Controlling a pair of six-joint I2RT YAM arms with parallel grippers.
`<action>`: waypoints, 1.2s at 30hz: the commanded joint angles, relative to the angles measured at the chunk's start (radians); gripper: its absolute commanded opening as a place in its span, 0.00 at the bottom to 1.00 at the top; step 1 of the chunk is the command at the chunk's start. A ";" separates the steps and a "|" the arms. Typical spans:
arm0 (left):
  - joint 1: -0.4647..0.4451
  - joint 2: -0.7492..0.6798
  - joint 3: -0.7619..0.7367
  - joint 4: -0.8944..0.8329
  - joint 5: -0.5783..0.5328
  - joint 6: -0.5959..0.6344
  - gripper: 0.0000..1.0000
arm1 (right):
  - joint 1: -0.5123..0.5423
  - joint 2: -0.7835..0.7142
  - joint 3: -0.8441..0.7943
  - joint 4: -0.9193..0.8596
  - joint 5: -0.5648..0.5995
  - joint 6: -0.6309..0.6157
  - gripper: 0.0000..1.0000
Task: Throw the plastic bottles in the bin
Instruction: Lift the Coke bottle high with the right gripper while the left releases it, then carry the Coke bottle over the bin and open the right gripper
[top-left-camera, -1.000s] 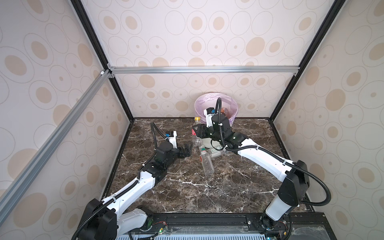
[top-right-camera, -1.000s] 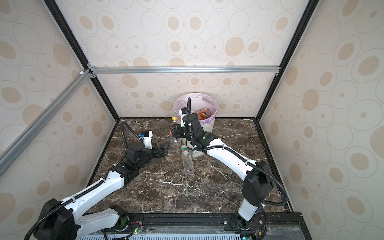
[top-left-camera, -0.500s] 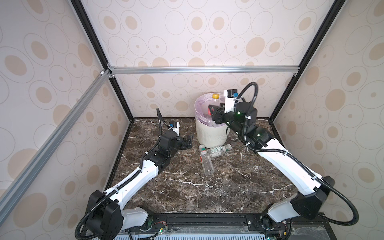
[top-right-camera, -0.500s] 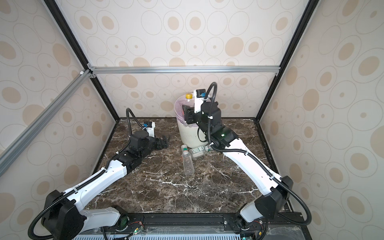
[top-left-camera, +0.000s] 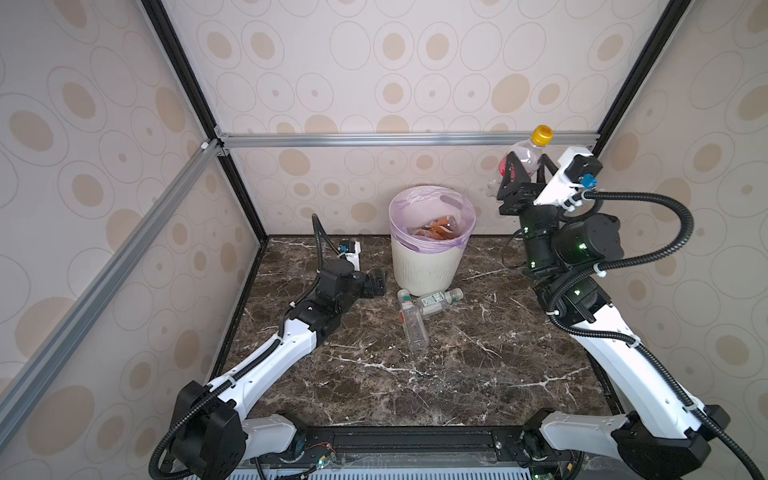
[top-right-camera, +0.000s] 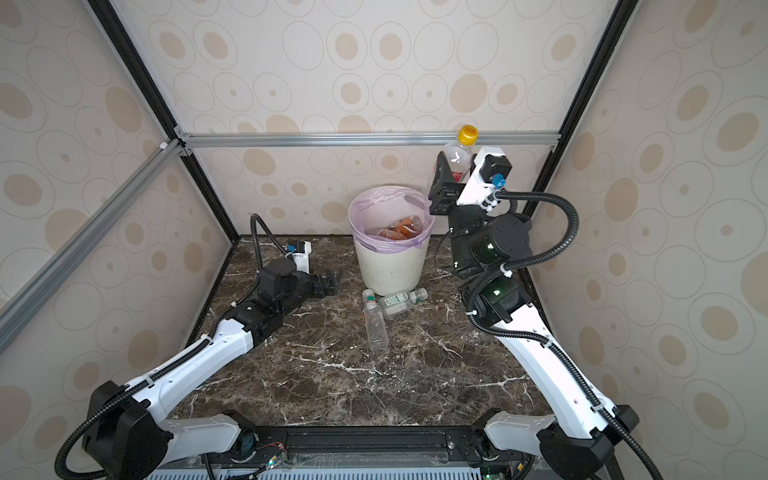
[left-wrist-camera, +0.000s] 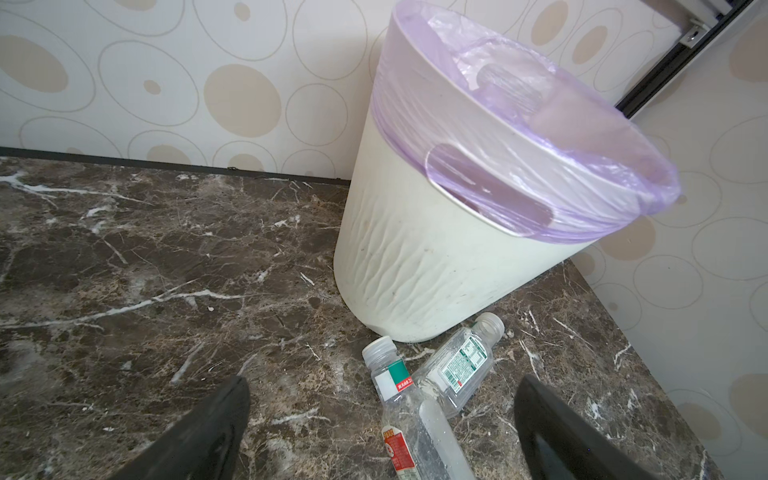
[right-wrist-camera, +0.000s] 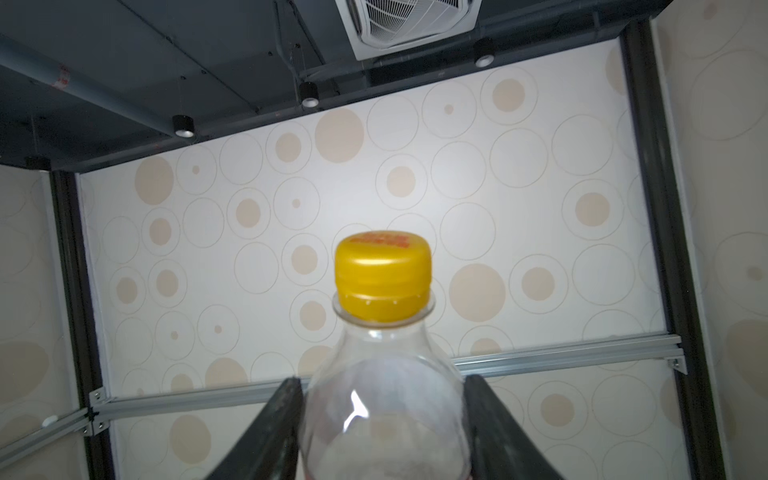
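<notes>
Dark marble-patterned tabletop (top-left-camera: 415, 374) fills the floor of the walled cell. The bin (top-left-camera: 424, 266), an off-white ribbed wastebasket with a lilac liner (top-left-camera: 415, 199) folded over its rim, stands upright at the back near the middle. It shows in both top views and, close up, in the left wrist view (left-wrist-camera: 415, 249).

The right arm is raised high. Its right pincer (top-left-camera: 527, 164) is clamped on the body of a clear yellow-capped bottle (top-left-camera: 525, 151), held upright with the cap on top. In both top views the bottle (top-right-camera: 457, 156) sits to the right of the bin and above its rim, not over the mouth. The right wrist view shows both black fingers (right-wrist-camera: 286, 415) pressed against the bottle's sides.

The left pincer (top-left-camera: 376, 282) lies low just left of the bin, jaws spread wide and holding nothing.

Orange-brown bottles (top-left-camera: 436, 228) lie inside the bin. Two clear bottles lie on the tabletop at the bin's foot, touching each other. The red-white-labelled bottle (top-left-camera: 413, 324) points its cap toward the bin. The green-white-labelled bottle (top-left-camera: 436, 300) lies just beside the base.
</notes>
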 joint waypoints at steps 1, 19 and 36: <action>-0.008 -0.018 0.041 0.015 0.001 0.030 0.99 | -0.013 -0.017 -0.009 0.123 0.032 -0.055 0.38; -0.008 -0.050 -0.010 -0.002 0.005 0.024 0.99 | -0.088 0.388 0.314 -0.474 -0.120 0.334 0.94; -0.008 -0.069 -0.025 0.000 0.001 0.023 0.99 | -0.088 0.377 0.375 -0.543 -0.131 0.328 0.99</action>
